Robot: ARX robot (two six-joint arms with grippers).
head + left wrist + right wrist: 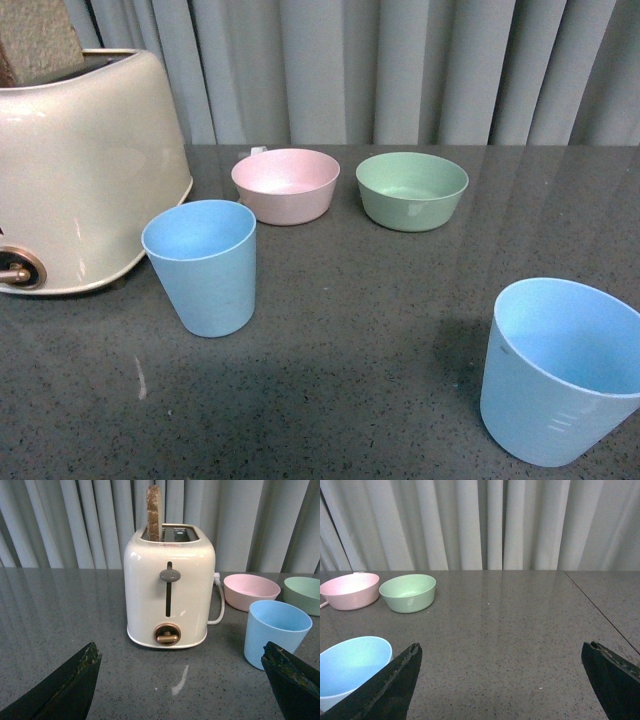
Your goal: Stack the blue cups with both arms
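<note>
Two light blue cups stand upright and apart on the dark speckled table. One blue cup (205,265) is left of centre beside the toaster; it also shows in the left wrist view (276,632), just ahead of one finger. The other blue cup (560,368) is at the near right; it shows in the right wrist view (351,669), partly behind one finger. My left gripper (181,660) is open and empty, facing the toaster. My right gripper (501,660) is open and empty over bare table. Neither arm shows in the front view.
A cream toaster (80,170) with a slice of bread in it stands at the far left. A pink bowl (286,184) and a green bowl (411,189) sit at the back by grey curtains. A white smear (180,682) marks the table before the toaster.
</note>
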